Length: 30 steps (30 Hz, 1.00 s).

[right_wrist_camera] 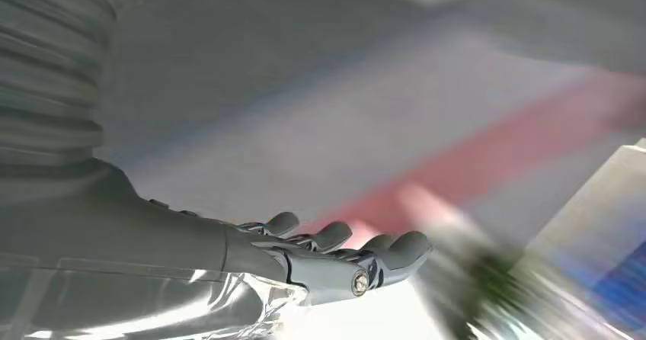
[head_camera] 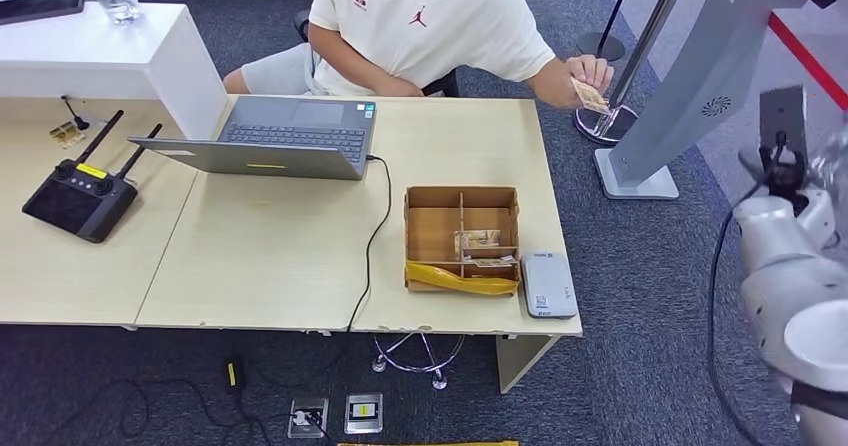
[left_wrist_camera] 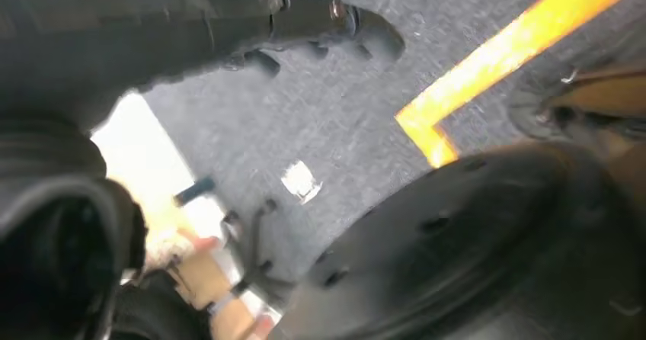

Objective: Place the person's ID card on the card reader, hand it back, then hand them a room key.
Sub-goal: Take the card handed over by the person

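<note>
A seated person across the desk holds out a small card (head_camera: 591, 95) beyond the desk's far right corner, pinched in their hand (head_camera: 589, 70). The grey card reader (head_camera: 548, 284) lies flat at the desk's near right corner. Beside it stands a cardboard divider box (head_camera: 437, 228) with cards (head_camera: 479, 240) in its compartments. My right arm (head_camera: 790, 266) is raised at the right edge, clear of the desk. The right hand (right_wrist_camera: 335, 260) has its fingers stretched out, with nothing in it. My left hand (left_wrist_camera: 320, 20) hangs over the carpet, fingers loosely extended and holding nothing.
An open laptop (head_camera: 290, 138) sits mid-desk with its cable trailing toward the front edge. A black remote controller (head_camera: 78, 194) lies at the left. A grey kiosk stand (head_camera: 690, 86) and a stanchion base (head_camera: 606, 124) stand on the carpet right of the desk.
</note>
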{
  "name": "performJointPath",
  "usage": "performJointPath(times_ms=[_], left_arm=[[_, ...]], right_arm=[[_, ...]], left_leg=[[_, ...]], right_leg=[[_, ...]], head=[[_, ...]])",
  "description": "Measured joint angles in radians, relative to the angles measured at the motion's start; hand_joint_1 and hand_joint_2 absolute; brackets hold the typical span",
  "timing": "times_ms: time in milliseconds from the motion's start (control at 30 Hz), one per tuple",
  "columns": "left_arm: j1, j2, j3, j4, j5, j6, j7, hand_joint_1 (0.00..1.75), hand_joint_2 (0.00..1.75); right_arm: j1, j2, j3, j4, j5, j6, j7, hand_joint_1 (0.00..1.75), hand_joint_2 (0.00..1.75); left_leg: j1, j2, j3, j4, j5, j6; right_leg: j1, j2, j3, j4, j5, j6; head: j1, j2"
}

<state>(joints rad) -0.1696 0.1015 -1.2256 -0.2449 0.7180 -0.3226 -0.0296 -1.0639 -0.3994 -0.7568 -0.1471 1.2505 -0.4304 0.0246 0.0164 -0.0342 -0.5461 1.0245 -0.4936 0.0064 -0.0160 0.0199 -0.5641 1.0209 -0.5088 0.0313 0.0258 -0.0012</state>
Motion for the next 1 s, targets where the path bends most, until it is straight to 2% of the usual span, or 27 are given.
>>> performJointPath(times_ms=[33, 100, 133, 167, 233, 300, 367, 433, 533, 700, 1000], left_arm=[[0.002, -0.001, -0.001, 0.000, -0.002, 0.000, 0.000, 0.00, 0.00], [0.012, -0.002, -0.001, 0.000, -0.006, 0.000, 0.000, 0.00, 0.00], [0.015, -0.002, -0.002, 0.001, -0.007, 0.000, 0.001, 0.00, 0.00], [0.017, 0.000, -0.002, 0.002, -0.008, 0.001, 0.002, 0.00, 0.00], [0.010, 0.005, -0.004, 0.005, -0.011, 0.015, 0.003, 0.00, 0.00], [-0.008, 0.004, -0.006, 0.007, -0.013, 0.042, 0.003, 0.00, 0.00], [-0.025, -0.005, -0.007, 0.005, -0.012, 0.062, 0.003, 0.00, 0.00], [-0.027, -0.012, -0.007, 0.003, -0.011, 0.069, 0.003, 0.00, 0.00], [-0.010, -0.016, -0.007, 0.001, -0.006, 0.070, 0.002, 0.00, 0.00], [0.009, -0.013, -0.007, 0.000, 0.008, 0.072, 0.002, 0.00, 0.00], [0.021, -0.013, -0.006, -0.002, 0.018, 0.073, -0.001, 0.00, 0.00]], right_arm=[[0.073, -0.033, 0.104, -0.071, -0.138, 0.101, 0.172, 0.00, 1.75], [0.170, -0.121, 0.309, -0.274, -0.355, 0.246, 0.492, 0.00, 1.75], [0.186, -0.159, 0.408, -0.406, -0.401, 0.265, 0.581, 0.00, 1.75], [0.179, -0.183, 0.503, -0.540, -0.413, 0.259, 0.619, 0.00, 1.75], [0.150, -0.191, 0.724, -0.776, -0.390, 0.237, 0.594, 0.00, 1.75], [0.142, -0.184, 0.979, -0.929, -0.374, 0.236, 0.562, 0.00, 1.75], [0.156, -0.186, 1.199, -1.023, -0.364, 0.239, 0.548, 0.00, 1.75], [0.161, -0.186, 1.340, -1.090, -0.355, 0.239, 0.539, 0.00, 1.75], [0.156, -0.171, 1.443, -1.163, -0.343, 0.238, 0.524, 0.00, 1.75], [0.157, -0.137, 1.603, -1.219, -0.332, 0.238, 0.501, 0.00, 1.75], [0.155, -0.107, 1.708, -1.234, -0.344, 0.219, 0.488, 0.00, 1.75]], left_leg=[[-0.001, -0.004, -0.002, 0.001, 0.000, 0.002], [-0.014, 0.003, -0.020, 0.002, 0.002, 0.005], [-0.023, 0.014, -0.035, 0.001, 0.003, 0.006], [-0.030, 0.029, -0.045, 0.001, 0.001, 0.006], [-0.030, 0.062, -0.044, -0.001, -0.009, 0.004], [-0.022, 0.075, -0.022, -0.001, -0.018, 0.001], [-0.017, 0.060, -0.010, -0.001, -0.016, 0.003], [-0.016, 0.034, -0.007, 0.000, -0.008, 0.002], [-0.012, 0.011, -0.013, 0.000, 0.000, -0.001], [-0.010, 0.005, -0.016, 0.000, 0.000, -0.002], [-0.010, 0.005, -0.015, 0.000, 0.000, -0.002]], right_leg=[[-0.001, -0.002, 0.002, -0.001, 0.000, 0.002], [-0.017, 0.006, -0.016, 0.010, 0.004, 0.007], [-0.027, 0.016, -0.031, 0.018, 0.006, 0.009], [-0.034, 0.031, -0.044, 0.025, 0.008, 0.010], [-0.034, 0.061, -0.047, 0.028, 0.009, 0.009], [-0.025, 0.073, -0.031, 0.024, 0.005, 0.005], [-0.019, 0.057, -0.018, 0.022, -0.001, 0.003], [-0.017, 0.031, -0.016, 0.022, -0.003, 0.003], [-0.014, 0.009, -0.020, 0.023, -0.001, 0.001], [-0.012, 0.003, -0.020, 0.023, -0.003, -0.001], [-0.012, 0.003, -0.019, 0.022, -0.003, -0.001]], head=[[0.006, 0.000], [0.024, 0.000], [0.030, 0.000], [0.032, 0.000], [0.027, 0.000], [0.019, 0.000], [0.016, 0.000], [0.015, 0.000], [0.015, 0.000], [0.015, 0.000], [0.015, 0.000]])
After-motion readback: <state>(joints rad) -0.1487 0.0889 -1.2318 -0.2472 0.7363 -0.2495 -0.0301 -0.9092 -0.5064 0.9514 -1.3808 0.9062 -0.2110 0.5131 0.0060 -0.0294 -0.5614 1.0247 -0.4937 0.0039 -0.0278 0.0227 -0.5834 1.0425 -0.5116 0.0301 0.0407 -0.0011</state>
